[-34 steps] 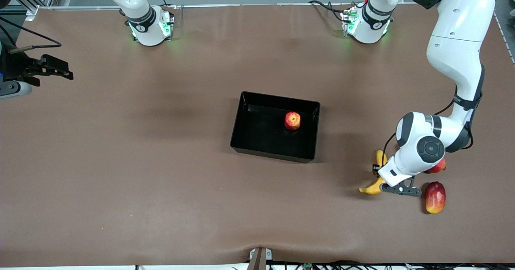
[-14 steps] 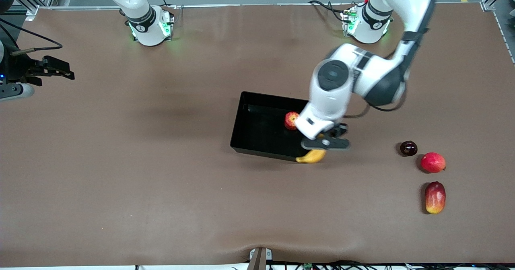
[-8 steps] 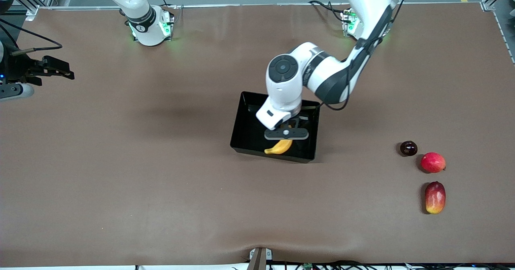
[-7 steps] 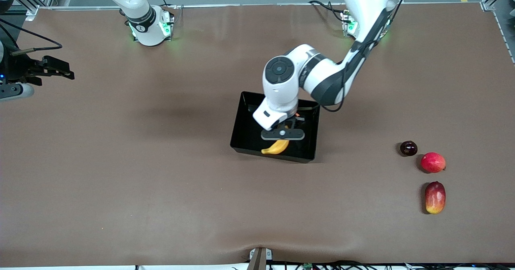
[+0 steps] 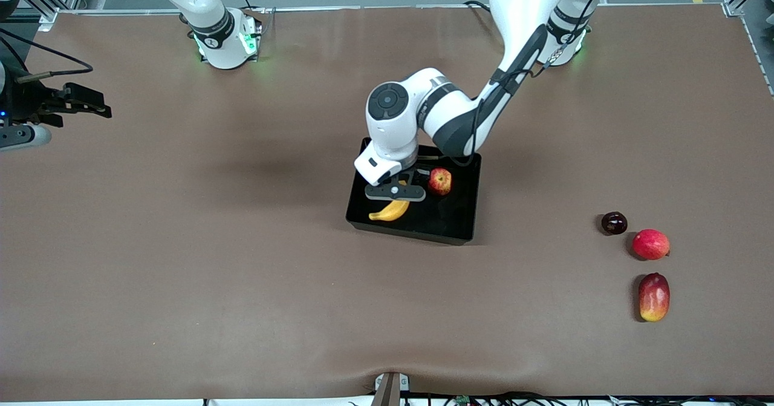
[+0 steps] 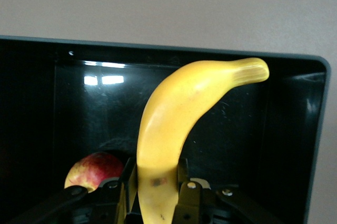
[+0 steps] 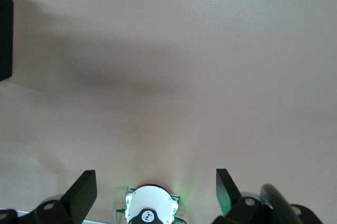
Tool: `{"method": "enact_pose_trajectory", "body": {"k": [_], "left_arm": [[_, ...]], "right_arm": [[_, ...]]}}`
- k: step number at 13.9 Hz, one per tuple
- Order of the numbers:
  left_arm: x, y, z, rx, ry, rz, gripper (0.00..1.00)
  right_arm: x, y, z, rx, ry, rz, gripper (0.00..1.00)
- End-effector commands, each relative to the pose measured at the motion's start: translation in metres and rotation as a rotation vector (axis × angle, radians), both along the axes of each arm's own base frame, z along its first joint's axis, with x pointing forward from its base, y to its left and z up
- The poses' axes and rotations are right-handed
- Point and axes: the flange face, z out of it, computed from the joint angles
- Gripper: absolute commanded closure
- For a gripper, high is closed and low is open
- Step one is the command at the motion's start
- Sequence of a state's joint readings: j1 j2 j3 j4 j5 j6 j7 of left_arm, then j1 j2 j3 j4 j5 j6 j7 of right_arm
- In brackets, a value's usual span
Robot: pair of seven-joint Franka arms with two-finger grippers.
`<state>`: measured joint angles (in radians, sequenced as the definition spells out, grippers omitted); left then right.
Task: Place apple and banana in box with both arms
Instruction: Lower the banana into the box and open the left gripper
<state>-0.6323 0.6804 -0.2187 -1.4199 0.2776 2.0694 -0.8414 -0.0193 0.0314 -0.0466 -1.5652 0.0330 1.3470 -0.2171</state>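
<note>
My left gripper (image 5: 396,192) hangs over the box (image 5: 465,227), fingers (image 6: 181,174) clamped on one end of the banana (image 5: 390,212). Its long axis runs from my grip out toward the box wall nearest the front camera, free tip curving toward the right arm's end. The apple (image 5: 439,181) sits in the box beside it. My right gripper (image 7: 156,190) waits above bare counter (image 5: 181,273), fingers spread and empty.

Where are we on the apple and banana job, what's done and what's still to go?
Done: the apple lies in the box. In hand: the left gripper is shut on the banana, holding it over the box's interior beside the apple. Left: release the banana into the box and pull away. The right gripper waits open at the right arm's end of the table.
</note>
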Motion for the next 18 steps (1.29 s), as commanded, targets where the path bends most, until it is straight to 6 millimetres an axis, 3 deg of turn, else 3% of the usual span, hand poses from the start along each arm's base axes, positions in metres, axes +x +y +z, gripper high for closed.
{"method": "enact_pose_trajectory", "body": {"k": [1, 11, 13, 15, 17, 18], "left_arm": [[-0.002, -0.007, -0.019, 0.018, 0.0, 0.001, 1.0], [-0.003, -0.012, -0.085, -0.002, 0.025, 0.01, 0.99], [0.0, -0.011, -0.086, -0.016, 0.018, 0.012, 0.41], [0.005, -0.007, -0.084, -0.013, 0.014, 0.007, 0.0], [0.012, -0.004, -0.068, -0.026, -0.006, 0.019, 0.0], [0.015, -0.003, -0.05, -0.035, -0.022, 0.026, 0.0]], "right_arm": [[-0.005, -0.006, 0.002, 0.021, 0.011, -0.014, 0.0], [-0.005, -0.011, 0.0, 0.027, 0.015, -0.027, 0.0], [-0.005, -0.01, 0.0, 0.027, 0.015, -0.024, 0.0], [-0.005, -0.011, -0.001, 0.027, 0.017, -0.027, 0.0], [-0.005, -0.01, 0.0, 0.027, 0.017, -0.025, 0.0], [-0.005, -0.009, -0.001, 0.028, 0.018, -0.022, 0.0]]}}
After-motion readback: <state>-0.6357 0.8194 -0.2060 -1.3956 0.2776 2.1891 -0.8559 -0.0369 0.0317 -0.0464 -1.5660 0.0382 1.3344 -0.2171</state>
